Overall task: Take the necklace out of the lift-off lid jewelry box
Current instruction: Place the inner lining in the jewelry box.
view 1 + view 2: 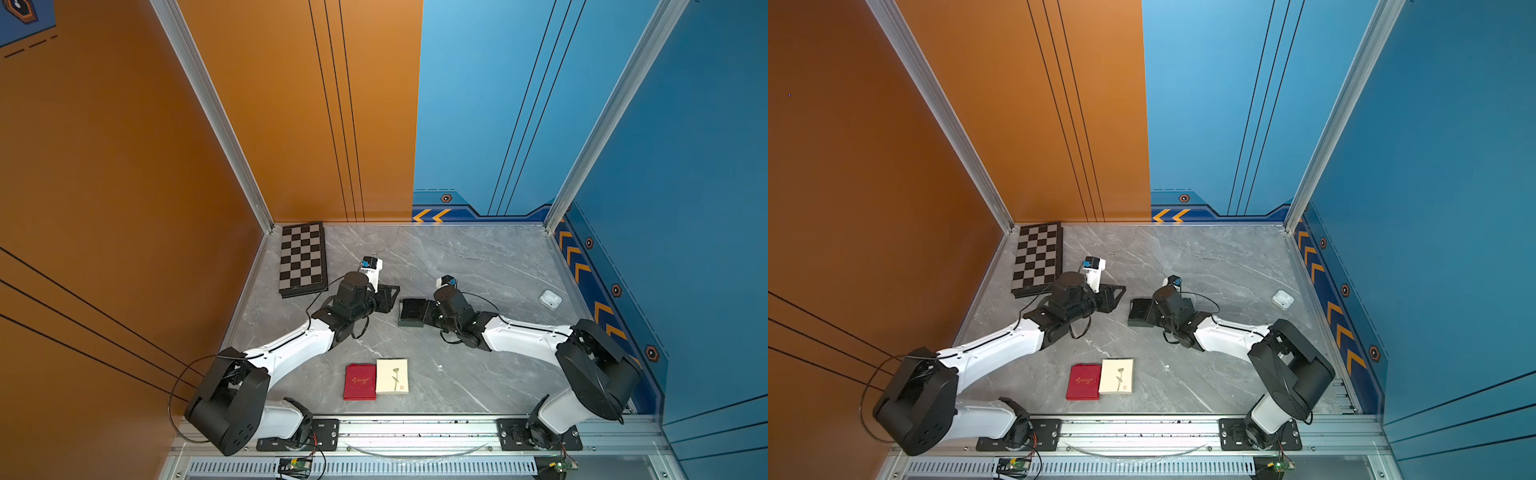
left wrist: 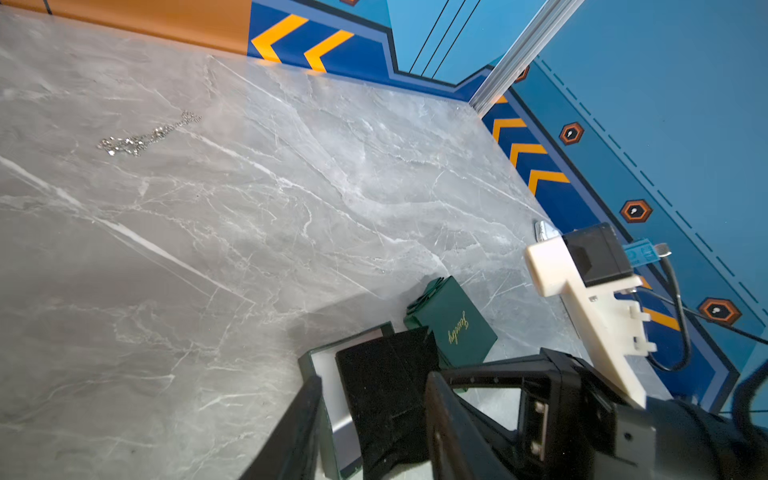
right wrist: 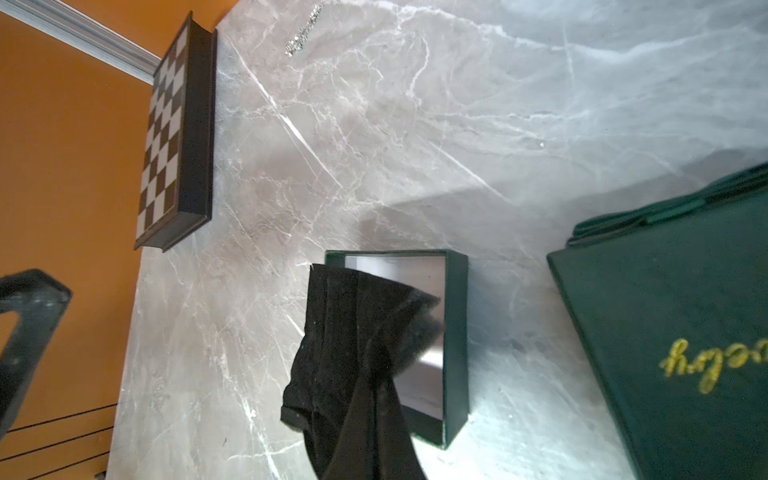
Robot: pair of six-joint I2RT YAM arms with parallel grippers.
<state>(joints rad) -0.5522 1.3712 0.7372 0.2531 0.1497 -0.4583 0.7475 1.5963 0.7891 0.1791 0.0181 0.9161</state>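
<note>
In both top views the necklace (image 1: 380, 251) (image 1: 1115, 251) lies loose on the bench (image 1: 478, 257) near its back edge, beside the chessboard (image 1: 302, 259) and well apart from the box (image 1: 409, 323). The taking-out looks done, with little left but to let go. The left gripper (image 1: 395, 299) hovers just beside the box and the right gripper (image 1: 428, 311) is at it. The booklet's (image 1: 359, 381) gold script is too small to read

Left wrist: the left jaws stand apart, empty. The lid (image 2: 451, 328), off beside the box, reads "Jewelry" in gold

Right wrist: the right gripper seems clenched on the black pad (image 3: 353, 332), which is raised out of the open box; only the word's tail shows
</note>
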